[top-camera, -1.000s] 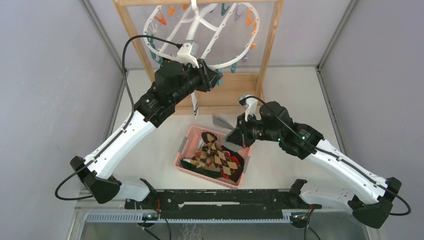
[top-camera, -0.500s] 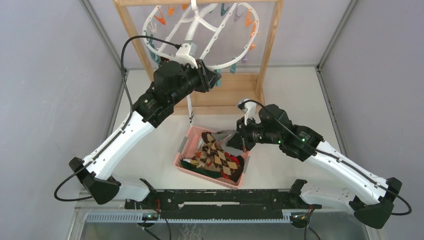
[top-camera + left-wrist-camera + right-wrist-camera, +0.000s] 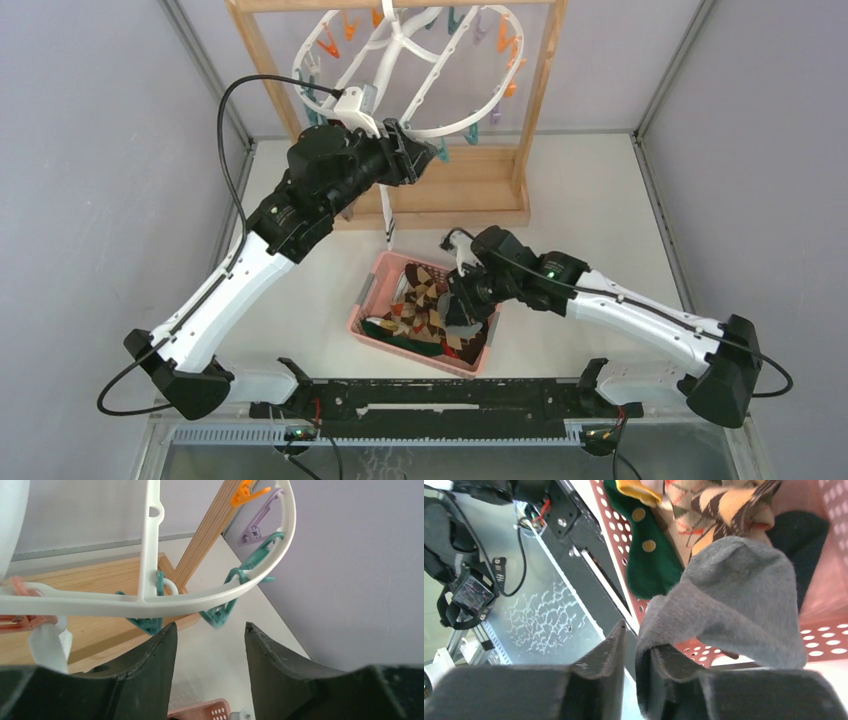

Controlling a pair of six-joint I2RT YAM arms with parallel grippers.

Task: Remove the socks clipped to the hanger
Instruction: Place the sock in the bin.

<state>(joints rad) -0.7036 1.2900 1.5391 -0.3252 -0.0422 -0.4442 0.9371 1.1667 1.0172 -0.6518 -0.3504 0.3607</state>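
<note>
**A:** Nearest first. What worries you?

**B:** The right hand [image 3: 633,641], over the basket [image 3: 821,605] that sits toward the near edge of the tabletop [image 3: 600,200]. Its fingers are slightly parted. The grey sock [image 3: 734,590] is no longer pinched, only draped over one finger. The fuzzy fabric may cling and ride along if the arm lifts. It hangs within the basket's rim, though, so it should slide in instead of outside.

**A:** And farther back?

**B:** The left hand [image 3: 210,630] is spread with nothing between its fingers, just under the rim of the hanger [image 3: 150,530]. The hanger dangles tilted from its hook on the wooden frame [image 3: 540,100] at the far edge. If the hand closes there it may catch the rim or a clip [image 3: 217,615] rather than fabric. A hard tug could set the hanger swinging or lift it off the frame.

**A:** Counts?

**B:** Two arms and two hands. One basket, and one grey sock on the right hand. The heap of socks [image 3: 425,310] in the basket holds at least four: a green dotted one, brown argyle, a black one and a yellow cuff. It is too tangled to count further. There is one hanger and one frame. I see one white striped sock [image 3: 388,222] left on the hanger, hanging from a clip beside the left hand. There are at least ten clips in orange, teal and purple. They overlap, so that count is not firm.
</note>
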